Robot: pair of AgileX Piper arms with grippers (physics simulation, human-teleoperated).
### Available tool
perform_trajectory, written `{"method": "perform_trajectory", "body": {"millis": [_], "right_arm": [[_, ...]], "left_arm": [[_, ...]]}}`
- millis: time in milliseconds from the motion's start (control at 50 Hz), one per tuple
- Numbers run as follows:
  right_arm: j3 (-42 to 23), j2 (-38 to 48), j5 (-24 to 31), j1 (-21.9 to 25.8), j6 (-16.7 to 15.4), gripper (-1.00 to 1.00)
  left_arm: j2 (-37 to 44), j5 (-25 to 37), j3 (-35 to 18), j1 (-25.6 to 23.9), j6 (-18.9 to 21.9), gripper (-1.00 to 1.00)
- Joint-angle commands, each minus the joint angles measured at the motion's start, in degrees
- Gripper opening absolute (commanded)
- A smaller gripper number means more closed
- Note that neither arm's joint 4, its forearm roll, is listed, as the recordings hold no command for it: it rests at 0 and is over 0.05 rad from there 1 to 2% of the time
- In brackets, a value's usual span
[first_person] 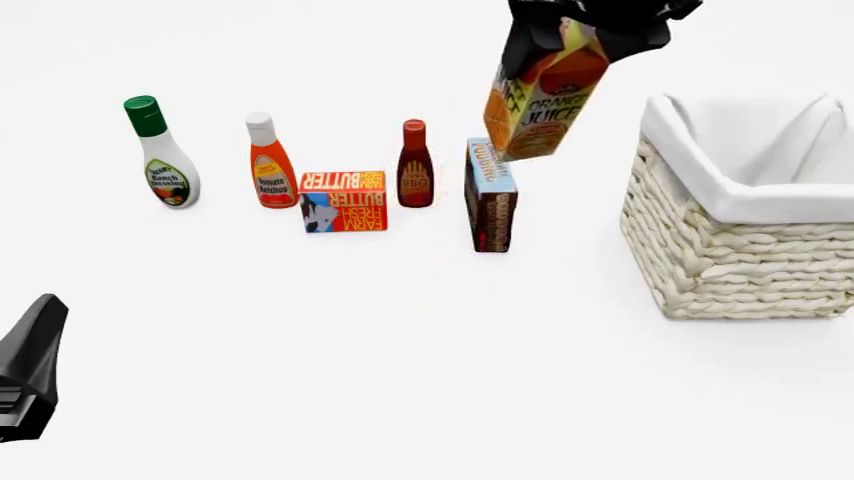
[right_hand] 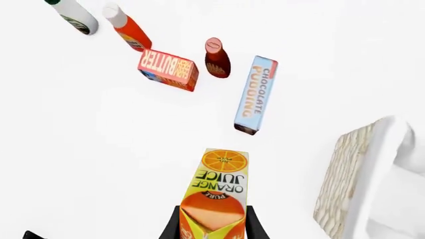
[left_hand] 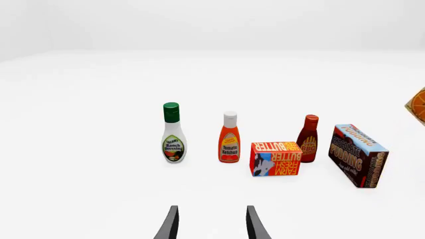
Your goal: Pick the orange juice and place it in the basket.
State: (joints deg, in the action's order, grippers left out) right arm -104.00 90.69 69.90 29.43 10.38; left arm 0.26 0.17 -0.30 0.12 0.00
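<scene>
The orange juice point(first_person: 545, 108) is an orange and yellow gable-top carton hanging tilted in the air, just left of the basket point(first_person: 742, 245) and above the pudding box. My right gripper point(first_person: 571, 38) is shut on its top. In the right wrist view the carton point(right_hand: 219, 191) sits between the two fingers point(right_hand: 171, 226), and the basket's wicker wall point(right_hand: 345, 174) lies to one side. A corner of the carton point(left_hand: 418, 105) shows in the left wrist view. My left gripper point(left_hand: 212, 225) is open and holds nothing; it rests low at the near left point(first_person: 30, 368).
On the table stand, in a row, a ranch dressing bottle point(first_person: 162, 155), a ketchup bottle point(first_person: 271, 163), a butter box point(first_person: 343, 200), a dark sauce bottle point(first_person: 415, 165) and a chocolate pudding box point(first_person: 490, 195). The pudding box is directly below the carton.
</scene>
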Motion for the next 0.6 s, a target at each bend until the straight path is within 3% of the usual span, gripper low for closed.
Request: {"method": "perform_trajectory", "body": {"millis": [20, 180, 260, 600], "right_arm": [[-2.49, -1.11, 0.0, -3.53, -5.39, -1.0], [-3.19, -1.7, 0.0, -5.73, -8.26, -1.0], [-4.39, -2.14, 0.0, -7.59, -11.38, -1.0], [-6.13, -3.59, 0.0, -11.54, -13.16, -1.0]], "left_arm": [[0.0, 0.0, 0.0, 0.0, 0.01, 1.0], [0.0, 0.0, 0.0, -0.01, -0.01, 1.0], [0.0, 0.0, 0.0, -0.01, 0.01, 1.0], [0.0, 0.0, 0.0, 0.01, 0.0, 1.0]]}}
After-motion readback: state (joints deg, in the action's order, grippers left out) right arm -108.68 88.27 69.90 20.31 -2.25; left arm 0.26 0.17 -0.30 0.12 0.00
